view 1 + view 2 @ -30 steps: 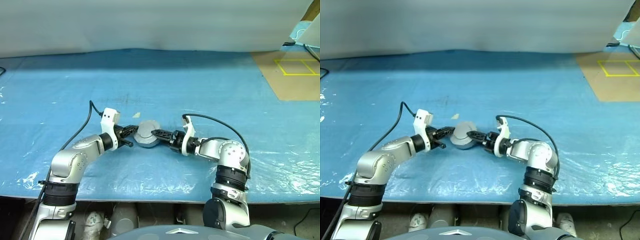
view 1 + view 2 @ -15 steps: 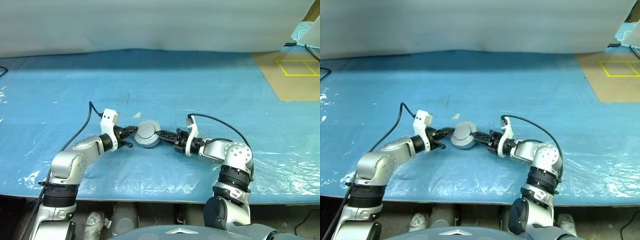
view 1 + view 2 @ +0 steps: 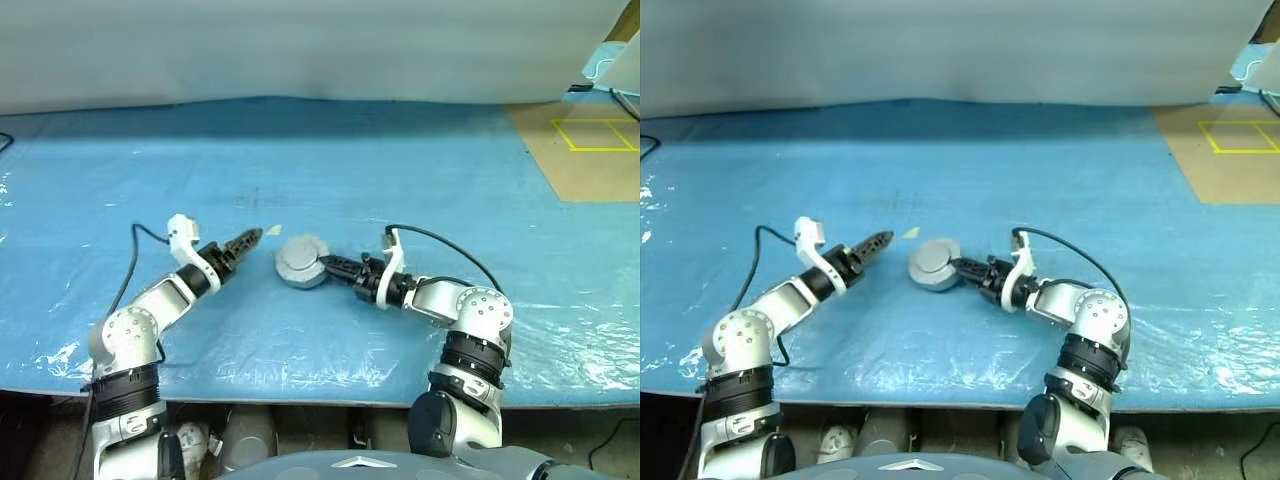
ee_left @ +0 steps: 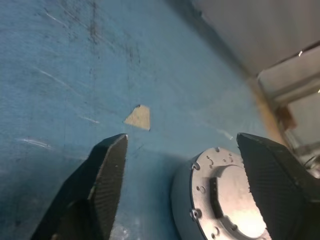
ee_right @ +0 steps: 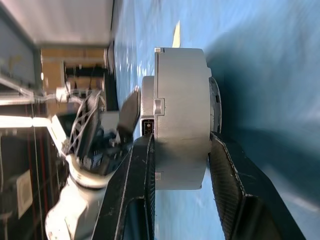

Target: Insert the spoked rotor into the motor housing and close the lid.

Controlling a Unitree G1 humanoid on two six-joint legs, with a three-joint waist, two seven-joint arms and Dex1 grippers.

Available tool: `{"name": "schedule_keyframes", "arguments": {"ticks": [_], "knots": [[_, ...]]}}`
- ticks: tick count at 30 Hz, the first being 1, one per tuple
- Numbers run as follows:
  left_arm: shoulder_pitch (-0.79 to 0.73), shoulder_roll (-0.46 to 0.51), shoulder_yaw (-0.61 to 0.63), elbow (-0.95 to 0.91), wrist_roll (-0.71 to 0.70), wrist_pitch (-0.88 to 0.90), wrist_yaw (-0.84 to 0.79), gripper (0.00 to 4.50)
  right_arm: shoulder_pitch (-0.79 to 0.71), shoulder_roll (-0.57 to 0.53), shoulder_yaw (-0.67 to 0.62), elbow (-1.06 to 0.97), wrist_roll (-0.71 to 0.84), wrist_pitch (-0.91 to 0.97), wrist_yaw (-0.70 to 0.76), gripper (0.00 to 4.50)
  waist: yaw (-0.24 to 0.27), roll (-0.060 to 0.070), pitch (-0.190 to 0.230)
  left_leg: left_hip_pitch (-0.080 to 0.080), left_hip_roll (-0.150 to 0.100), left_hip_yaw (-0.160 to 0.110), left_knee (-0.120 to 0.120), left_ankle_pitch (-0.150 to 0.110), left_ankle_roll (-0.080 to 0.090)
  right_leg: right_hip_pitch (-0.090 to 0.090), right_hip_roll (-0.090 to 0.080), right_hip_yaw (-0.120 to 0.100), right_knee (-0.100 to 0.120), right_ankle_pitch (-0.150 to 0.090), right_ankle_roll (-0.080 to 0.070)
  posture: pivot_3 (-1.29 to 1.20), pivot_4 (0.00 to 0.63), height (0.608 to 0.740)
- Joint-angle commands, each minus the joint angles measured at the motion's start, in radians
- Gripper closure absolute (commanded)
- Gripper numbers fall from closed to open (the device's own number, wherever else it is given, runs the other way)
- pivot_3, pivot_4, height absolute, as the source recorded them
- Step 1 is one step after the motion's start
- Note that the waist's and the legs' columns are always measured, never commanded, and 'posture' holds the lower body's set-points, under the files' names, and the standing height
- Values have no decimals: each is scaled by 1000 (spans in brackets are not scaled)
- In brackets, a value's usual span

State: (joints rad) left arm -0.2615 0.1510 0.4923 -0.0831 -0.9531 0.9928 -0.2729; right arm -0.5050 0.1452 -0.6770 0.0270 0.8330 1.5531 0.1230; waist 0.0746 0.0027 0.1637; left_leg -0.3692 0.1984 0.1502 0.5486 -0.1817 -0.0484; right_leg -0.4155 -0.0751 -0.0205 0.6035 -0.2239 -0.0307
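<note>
The motor housing (image 3: pixel 302 262) is held closed above the blue table cover (image 3: pixel 420 190), its lid (image 4: pixel 227 192) seated flat on top, and the right gripper (image 3: pixel 330 265) pinches it with 1 finger above and 1 beneath, partly closed on its thickness. The left gripper (image 4: pixel 187 165) hangs just beside it with its 2 fingers spread wide and holding nothing. To finish well, I judge the right gripper should set the housing flat on the cover and open fully before drawing straight back, so the lid is not dragged loose
</note>
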Motion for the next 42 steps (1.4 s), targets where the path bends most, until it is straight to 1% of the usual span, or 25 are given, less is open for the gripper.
{"name": "schedule_keyframes", "arguments": {"ticks": [1,3,4,8,12,17,23,28,31,36,42], "knots": [[33,-60,114,7,-205,11,66,0,-98,65,-57,26,70,-67,-38,3370,-2,-1,0,0,0,0,0,0,0,0,0,0,0,0,0,0,150,740],[57,-86,133,5,-286,18,91,0,-126,56,-65,50,87,-92,-55,3370,-4,-1,1,-1,0,0,0,0,0,-1,0,0,0,0,0,0,150,740],[77,-108,137,9,-339,26,106,0,-148,51,-68,69,95,-112,-63,3370,-4,-1,1,-2,1,0,0,0,0,-2,1,0,0,2,3,0,150,740],[124,-172,117,29,-504,36,161,0,-214,49,-54,136,117,-177,-87,3370,-5,-1,1,-6,1,0,0,0,0,-6,1,0,0,2,4,0,150,740],[127,-200,77,45,-592,17,226,0,-254,68,-15,157,141,-222,-117,3370,-3,-2,1,-7,1,-1,0,0,0,-6,1,-2,0,3,4,0,150,740],[103,-216,30,91,-629,-25,223,0,-295,92,33,159,216,-236,-159,3370,-3,-2,1,-7,1,-1,1,0,0,-6,1,-1,0,3,5,0,150,740],[98,-223,-19,124,-634,-45,192,0,-302,105,107,139,314,-239,-214,3370,-3,-2,1,-7,1,-1,2,0,0,-6,1,-1,1,3,5,0,150,740],[86,-237,-51,133,-619,-69,154,0,-271,110,176,104,414,-225,-267,3370,-3,-2,1,-7,1,-1,4,0,0,-6,1,-1,2,3,6,0,150,740],[60,-246,-55,130,-635,-94,130,0,-248,104,216,88,476,-222,-302,3370,-3,-2,1,-8,1,-1,5,0,0,-6,1,-1,2,4,6,0,150,740],[34,-241,-71,148,-637,-106,138,0,-212,89,274,70,563,-236,-353,3370,-3,-2,1,-8,1,-1,8,0,0,-5,1,-1,3,4,7,0,150,740],[-34,-241,-72,118,-689,-133,146,0,-176,78,324,58,640,-261,-407,3370,-3,-2,1,-9,2,-2,9,0,0,-5,1,-2,3,5,7,0,150,740]]}}
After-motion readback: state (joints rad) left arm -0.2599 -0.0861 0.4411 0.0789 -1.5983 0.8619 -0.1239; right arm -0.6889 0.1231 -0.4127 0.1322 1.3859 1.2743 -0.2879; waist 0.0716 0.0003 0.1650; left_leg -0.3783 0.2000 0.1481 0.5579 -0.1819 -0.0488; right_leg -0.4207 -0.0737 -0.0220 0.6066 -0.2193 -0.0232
